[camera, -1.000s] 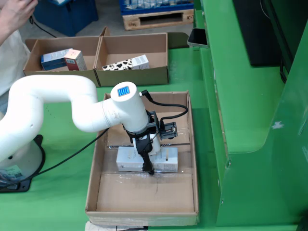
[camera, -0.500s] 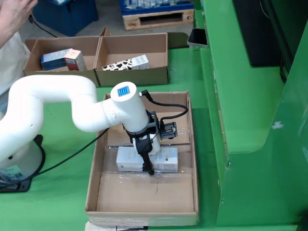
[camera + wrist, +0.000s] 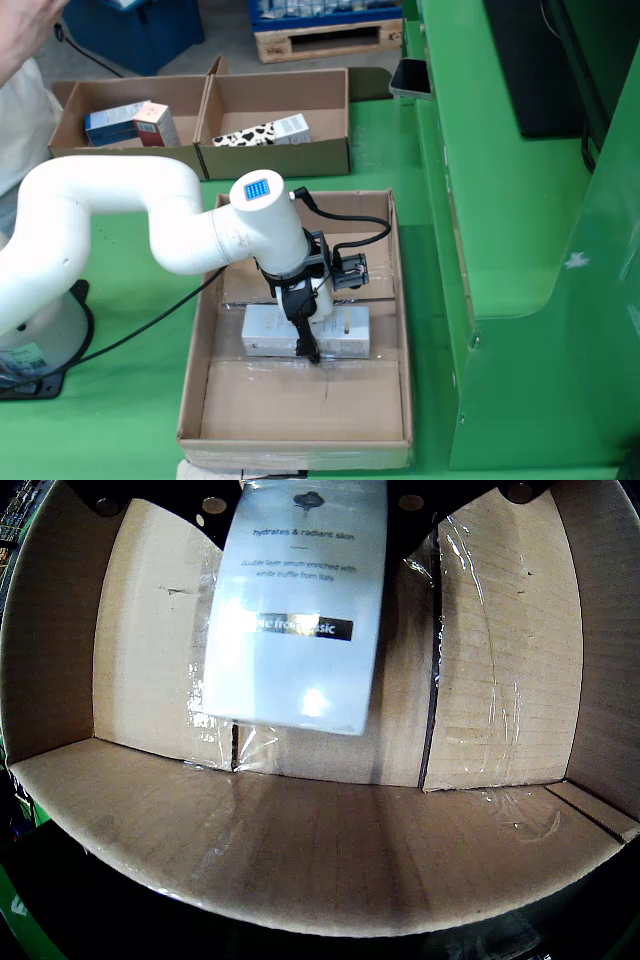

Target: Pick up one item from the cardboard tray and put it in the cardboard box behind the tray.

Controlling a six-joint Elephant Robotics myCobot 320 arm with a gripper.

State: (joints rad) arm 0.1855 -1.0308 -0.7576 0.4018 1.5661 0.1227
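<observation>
Hidden: the end effector [image 3: 306,340] fingertips are not clear in the fixed view, where the dark fingers overlap the white carton [image 3: 306,333]; in the riding view only black mount parts show at the top edge, so I cannot tell whether it grips the carton or how wide it stands.
Cut off: the white carton [image 3: 300,600] runs out of the top of the riding view; the tray's near wall fills the bottom of that view.
Task item: the white carton lies flat on the floor of the cardboard tray [image 3: 390,330], about mid-tray, under the end effector.
Edges and room: the tray floor in front of the carton is bare; taped seams cross the floor.
Boxes behind: two open cardboard boxes sit on the green table [image 3: 390,160] beyond the tray. The right box [image 3: 275,155] holds a cow-patterned carton [image 3: 262,132]; the left box [image 3: 70,120] holds a blue carton [image 3: 112,124] and an orange-and-white one [image 3: 157,125].
Writing: the carton reads "hydrates & radiant skin", with smaller lines below and a black band whose words are lost in glare.
Arm: the white arm [image 3: 110,210] reaches from the left in the fixed view, its cable trailing across the table.
</observation>
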